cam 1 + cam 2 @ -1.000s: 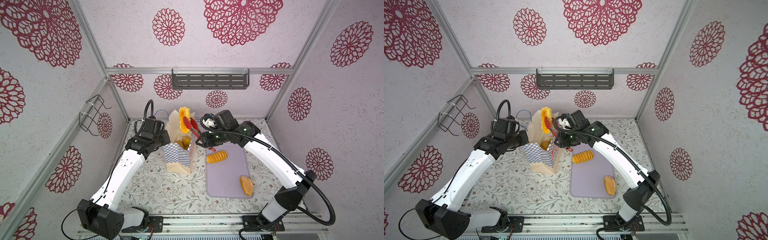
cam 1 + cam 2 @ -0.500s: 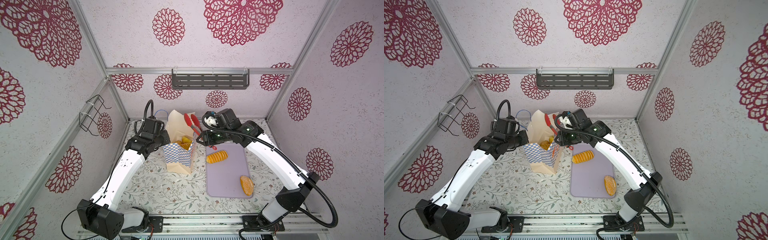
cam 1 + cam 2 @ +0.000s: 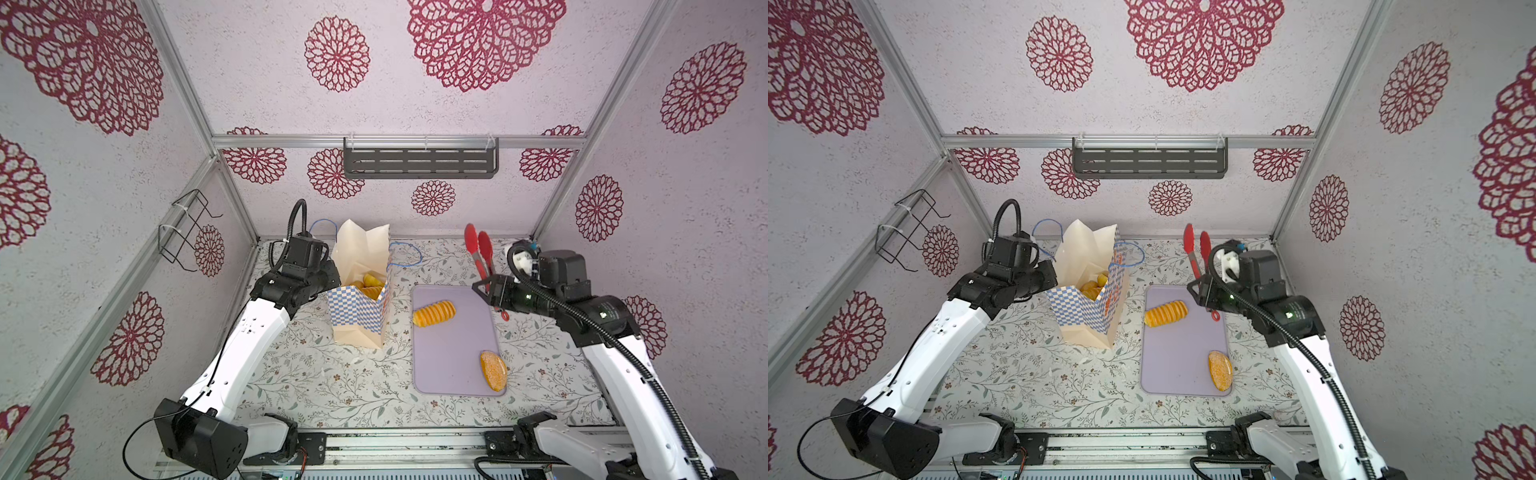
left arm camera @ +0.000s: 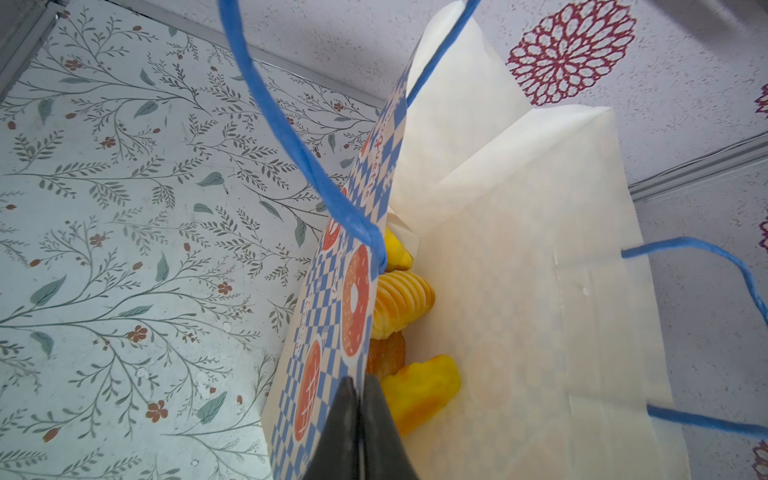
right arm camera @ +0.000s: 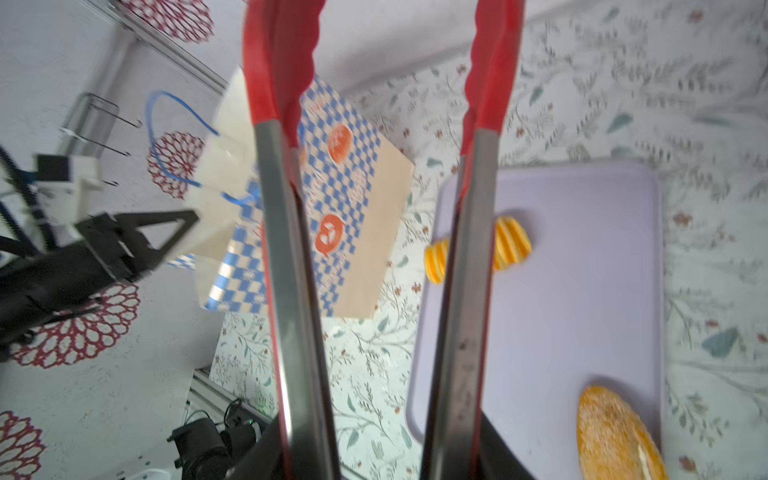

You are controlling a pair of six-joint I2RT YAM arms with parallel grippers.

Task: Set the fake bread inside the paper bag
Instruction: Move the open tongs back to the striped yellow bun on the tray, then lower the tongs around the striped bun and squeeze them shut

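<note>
The paper bag (image 3: 359,320) (image 3: 1086,318) stands upright left of centre in both top views, with several pieces of fake bread (image 3: 368,283) (image 4: 401,303) inside. My left gripper (image 4: 360,415) (image 3: 328,279) is shut on the bag's checkered rim. On the lilac tray lie a ribbed roll (image 3: 434,313) (image 5: 512,245) and an oval bun (image 3: 493,371) (image 5: 615,436). My right gripper (image 5: 382,449) (image 3: 494,291) is shut on the red tongs (image 3: 480,253) (image 5: 282,208). It holds them over the tray's far right corner, with their tips apart and empty.
The lilac tray (image 3: 453,353) lies flat to the right of the bag. Blue cord handles (image 4: 291,137) loop up from the bag's rim. A dark shelf (image 3: 419,162) hangs on the back wall and a wire rack (image 3: 187,228) on the left wall.
A second ago the tongs held a piece of bread above the bag's mouth. That piece now lies in the bag. The right arm has swung the empty tongs rightward to the tray's far side.
</note>
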